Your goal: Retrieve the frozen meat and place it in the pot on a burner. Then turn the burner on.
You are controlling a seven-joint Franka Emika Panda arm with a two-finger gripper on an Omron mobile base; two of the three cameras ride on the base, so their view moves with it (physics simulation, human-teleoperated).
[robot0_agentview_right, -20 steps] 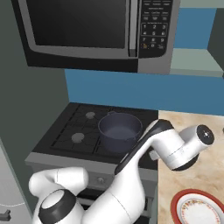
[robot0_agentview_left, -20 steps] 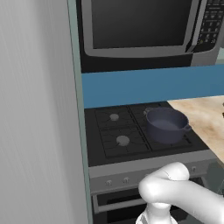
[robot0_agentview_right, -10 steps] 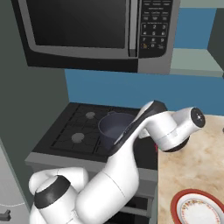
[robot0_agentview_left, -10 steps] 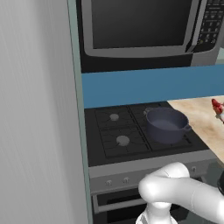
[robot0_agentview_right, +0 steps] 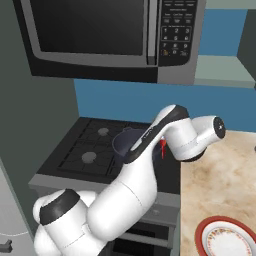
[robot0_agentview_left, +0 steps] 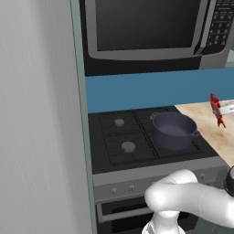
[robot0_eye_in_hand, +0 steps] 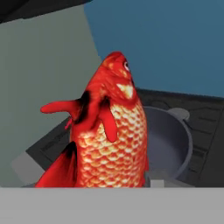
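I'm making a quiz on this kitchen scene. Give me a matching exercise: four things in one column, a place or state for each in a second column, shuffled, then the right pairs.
Things:
1. fish
2. pot
3. plate
4. microwave

Places or states:
A. above the stove
B. on the counter, right of the stove
C. held in the air, beside the stove
D. on a right-hand burner, empty

Pairs: 1-C, 2-D, 3-B, 4-A
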